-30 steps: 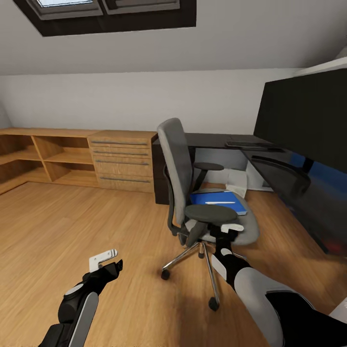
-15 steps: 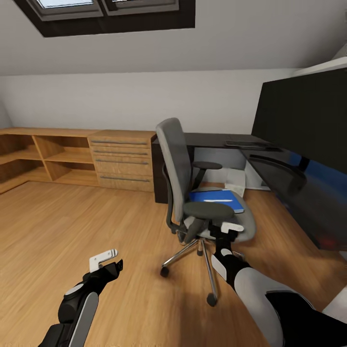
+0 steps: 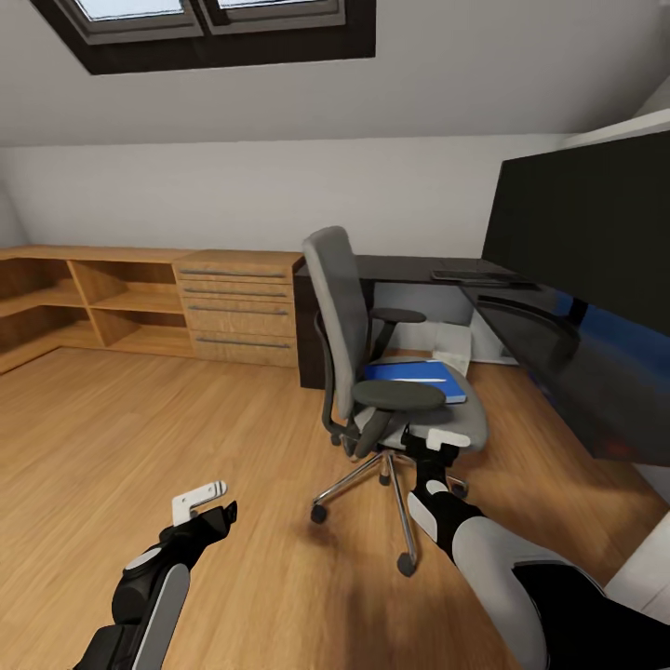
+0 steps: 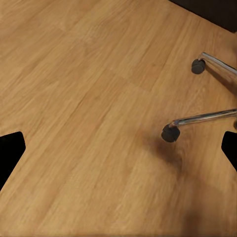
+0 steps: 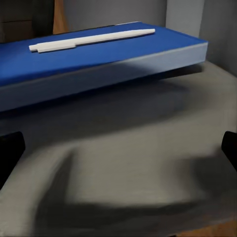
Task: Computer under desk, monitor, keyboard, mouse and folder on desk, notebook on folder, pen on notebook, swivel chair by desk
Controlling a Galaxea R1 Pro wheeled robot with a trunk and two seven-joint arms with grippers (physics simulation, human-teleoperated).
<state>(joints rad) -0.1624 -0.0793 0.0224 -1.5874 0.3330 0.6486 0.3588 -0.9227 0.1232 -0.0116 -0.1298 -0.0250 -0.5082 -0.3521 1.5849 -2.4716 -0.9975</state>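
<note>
The left tool (image 3: 209,498) hung low over the wood floor (image 3: 140,437), well apart from the swivel chair (image 3: 372,372). Its two fingers stood wide open and held nothing. In the left wrist view, two chair casters (image 4: 169,133) showed on the floor just ahead of it.

The right tool (image 3: 445,445) was at the front edge of the chair seat (image 5: 148,163). Its fingers were also spread wide and held nothing. The blue folder (image 5: 89,64) lay flat on the seat just ahead of that tool, with the white pen (image 5: 91,38) lying on top of it. I could not make out the notebook.

Things could go wrong from here. The chair sat on wheels, so a push from the right tool could roll it away. The pen was thin and round, so if the folder got tipped, the pen could roll off onto the floor.

The black tabletop (image 3: 558,335) stood to the right, with the big monitor (image 3: 586,223) on it and the keyboard (image 3: 470,275) farther back.
</note>
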